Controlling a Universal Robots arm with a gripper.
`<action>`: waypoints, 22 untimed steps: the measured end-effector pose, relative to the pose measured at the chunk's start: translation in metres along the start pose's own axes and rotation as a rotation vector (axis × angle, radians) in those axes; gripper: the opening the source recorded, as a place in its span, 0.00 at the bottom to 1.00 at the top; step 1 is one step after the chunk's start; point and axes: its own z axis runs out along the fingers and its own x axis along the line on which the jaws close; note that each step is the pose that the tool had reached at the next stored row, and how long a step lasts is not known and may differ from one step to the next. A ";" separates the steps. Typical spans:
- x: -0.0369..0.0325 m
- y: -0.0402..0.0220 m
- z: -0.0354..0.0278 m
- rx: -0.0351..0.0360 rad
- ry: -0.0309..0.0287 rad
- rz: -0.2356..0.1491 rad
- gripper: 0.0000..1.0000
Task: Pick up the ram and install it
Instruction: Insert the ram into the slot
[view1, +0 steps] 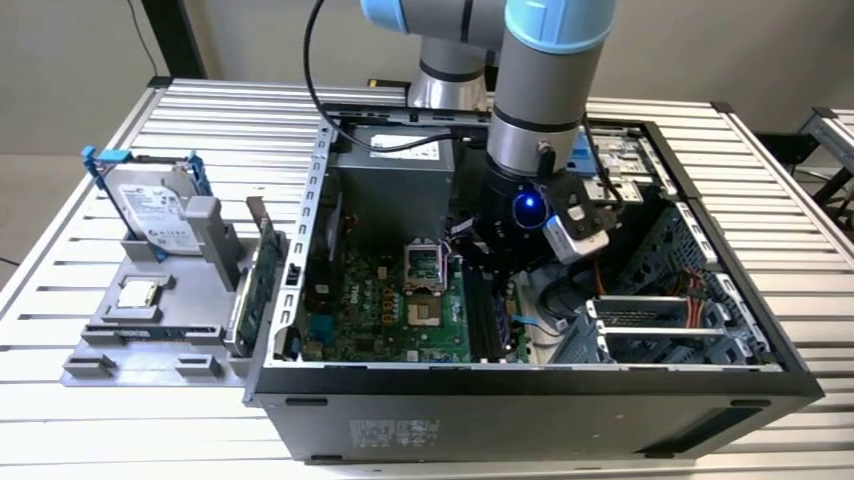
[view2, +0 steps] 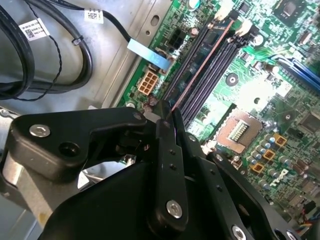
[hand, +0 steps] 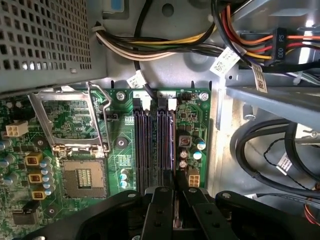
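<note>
The arm reaches down into the open computer case (view1: 747, 340), which stands on the slatted worktop (view1: 80, 420), and its hand (view1: 501, 262) hangs low over the motherboard (view1: 380, 300), near the centre of the exterior view. In the second wrist view the hand (view2: 167, 117) is clenched on the ram (view2: 200, 67), gripping it at the near end so the stick shows edge-on as a thin reddish line running from the fingertips toward the upper right of the frame. That long axis lies parallel to the dark memory slots (view2: 210, 62), and the stick stands directly over one of them, between the white end clips (view2: 244, 29). Whether its lower edge already touches the slot cannot be told. In the first wrist view the ram (hand: 165, 145) runs straight up the frame from the hand (hand: 172, 187), in line with the slots (hand: 144, 145) beside the open processor socket (hand: 82, 175).
</note>
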 end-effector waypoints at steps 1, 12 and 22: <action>0.0000 -0.0007 0.0001 -0.0057 -0.0005 0.000 0.00; 0.0001 -0.0050 0.0015 -0.0217 -0.0003 0.008 0.00; 0.0003 -0.0046 0.0083 -0.0209 0.0018 0.021 0.00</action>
